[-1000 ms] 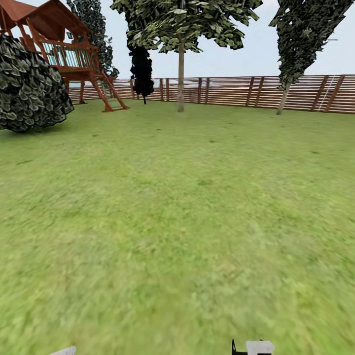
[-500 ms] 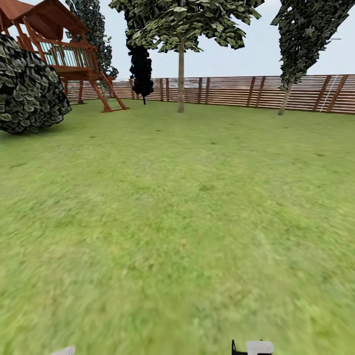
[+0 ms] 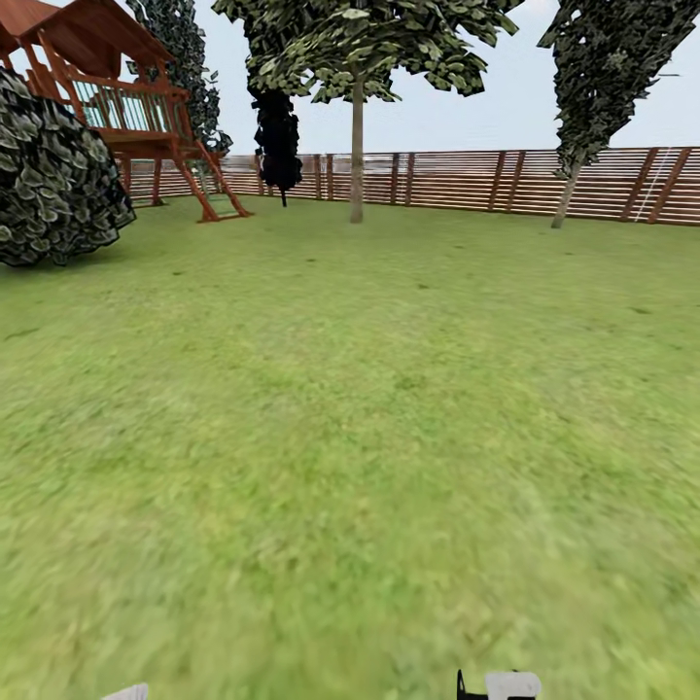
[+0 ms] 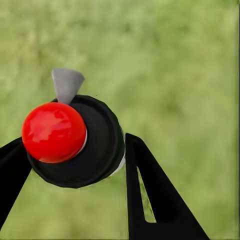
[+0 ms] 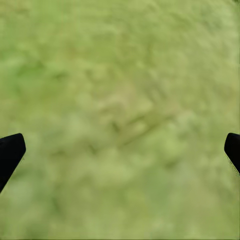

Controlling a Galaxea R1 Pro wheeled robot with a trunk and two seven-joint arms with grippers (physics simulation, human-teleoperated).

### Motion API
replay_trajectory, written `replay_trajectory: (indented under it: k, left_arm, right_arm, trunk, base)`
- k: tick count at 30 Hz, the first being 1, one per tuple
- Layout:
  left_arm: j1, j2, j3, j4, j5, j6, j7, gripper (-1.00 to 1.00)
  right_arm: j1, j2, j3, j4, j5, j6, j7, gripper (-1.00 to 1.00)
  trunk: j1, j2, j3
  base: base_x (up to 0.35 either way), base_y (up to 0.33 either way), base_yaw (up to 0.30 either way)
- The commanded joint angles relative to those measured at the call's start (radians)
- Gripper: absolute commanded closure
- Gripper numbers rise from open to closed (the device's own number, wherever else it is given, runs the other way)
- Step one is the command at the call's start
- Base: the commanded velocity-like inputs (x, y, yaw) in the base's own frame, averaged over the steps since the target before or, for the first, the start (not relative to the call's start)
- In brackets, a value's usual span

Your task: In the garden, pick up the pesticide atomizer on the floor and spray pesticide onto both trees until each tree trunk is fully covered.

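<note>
In the left wrist view my left gripper (image 4: 75,144) is shut on the pesticide atomizer (image 4: 95,150), a black bottle with a red top (image 4: 54,132) and a grey nozzle, held over blurry grass. My right gripper (image 5: 121,150) is open above bare grass, its black fingers (image 5: 10,152) set wide apart. Far across the lawn (image 3: 369,408), a tall tree with a straight pale trunk (image 3: 357,156) stands before the fence. A second tree (image 3: 566,194) with a thin leaning trunk stands at the right.
A brown slat fence (image 3: 467,180) closes the far side. A wooden playhouse with a ladder (image 3: 146,117) and a big dark bush (image 3: 53,175) stand at the left. A near-black conifer (image 3: 279,136) rises by the fence. White arm parts (image 3: 510,685) peek in at the bottom edge.
The whole head view has crept forward over the lawn, with the bush sliding left. Both arms sit at the bottom edge as before.
</note>
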Motion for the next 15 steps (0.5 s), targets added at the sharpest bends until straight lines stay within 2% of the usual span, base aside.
replay_trajectory:
  k: [1, 15]
  left_arm:
    - [-0.001, 0.0, 0.001, 0.001, 0.006, -0.003, -0.001, 1.0]
    - [0.0, 0.001, 0.002, -0.001, 0.006, -0.003, -0.001, 1.0]
  right_arm:
    - [0.0, 0.0, 0.008, 0.001, 0.003, 0.0, -0.01, -1.0]
    - [0.0, 0.0, 0.008, 0.001, 0.003, 0.0, -0.01, -1.0]
  trunk:
    - [0.0, 0.0, -0.001]
    - [0.0, 0.0, -0.001]
  base:
    - [0.339, 0.0, 0.0]
    - [0.339, 0.0, 0.0]
